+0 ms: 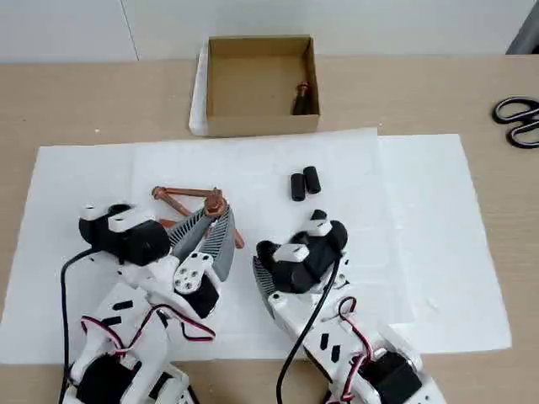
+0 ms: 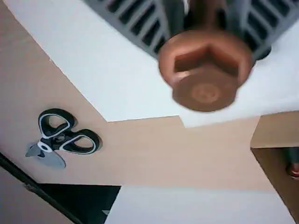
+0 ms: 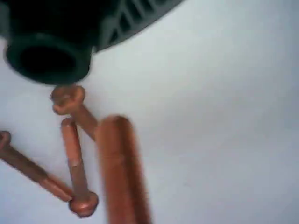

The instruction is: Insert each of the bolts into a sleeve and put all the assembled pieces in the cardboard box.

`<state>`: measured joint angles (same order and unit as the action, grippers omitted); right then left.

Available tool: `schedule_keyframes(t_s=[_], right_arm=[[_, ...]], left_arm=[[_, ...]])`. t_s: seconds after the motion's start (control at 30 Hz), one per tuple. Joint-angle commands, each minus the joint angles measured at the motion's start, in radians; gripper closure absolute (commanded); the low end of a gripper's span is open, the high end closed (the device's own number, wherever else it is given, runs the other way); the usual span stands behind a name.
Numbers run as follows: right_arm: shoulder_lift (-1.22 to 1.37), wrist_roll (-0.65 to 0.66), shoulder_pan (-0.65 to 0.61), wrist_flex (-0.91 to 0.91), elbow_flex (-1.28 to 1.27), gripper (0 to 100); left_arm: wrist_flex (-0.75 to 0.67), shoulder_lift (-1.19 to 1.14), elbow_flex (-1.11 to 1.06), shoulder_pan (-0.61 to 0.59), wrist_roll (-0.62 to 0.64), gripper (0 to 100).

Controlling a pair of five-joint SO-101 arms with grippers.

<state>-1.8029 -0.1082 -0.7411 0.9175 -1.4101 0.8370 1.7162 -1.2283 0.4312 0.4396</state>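
Note:
My left gripper (image 1: 214,220) is shut on a copper bolt (image 1: 216,204), held just above the white paper; its hex head (image 2: 205,70) faces the left wrist camera between the grey fingers (image 2: 135,18). My right gripper (image 1: 264,255) sits just to the right of it, shut on a black sleeve (image 3: 46,56) whose open end faces the held bolt's shaft (image 3: 122,172). Loose bolts (image 1: 181,194) (image 3: 74,163) lie on the paper by the left gripper. Two black sleeves (image 1: 304,183) lie farther back. The cardboard box (image 1: 221,84) at the back holds one assembled piece (image 1: 301,97).
White paper (image 1: 421,236) covers the middle of the wooden table. Black-handled scissors (image 1: 518,119) (image 2: 60,137) lie at the far right edge. The box's corner (image 2: 280,158) appears in the left wrist view. Both arm bases stand at the near edge.

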Motion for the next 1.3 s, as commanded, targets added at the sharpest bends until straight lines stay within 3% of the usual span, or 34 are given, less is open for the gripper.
schedule_keyframes(t_s=[0.0, 0.37, 0.6, 0.83, 1.27], right_arm=[[-0.010, -0.008, -0.022, -0.030, 0.006, 99.7], [-0.008, -0.008, -0.035, -0.030, 0.008, 99.7], [-0.010, -0.009, -0.039, -0.030, 0.012, 99.7], [-0.010, -0.008, -0.127, -0.038, 0.014, 99.7], [-0.010, -0.011, -0.088, -0.050, 0.012, 99.7]], left_arm=[[-0.034, 0.025, -0.001, 0.003, 0.011, 99], [-0.034, 0.021, 0.016, 0.086, 0.063, 99], [-0.032, 0.021, 0.015, 0.089, 0.063, 99], [-0.031, 0.020, -0.004, 0.089, 0.063, 99], [-0.029, 0.020, 0.042, 0.086, 0.063, 99]])
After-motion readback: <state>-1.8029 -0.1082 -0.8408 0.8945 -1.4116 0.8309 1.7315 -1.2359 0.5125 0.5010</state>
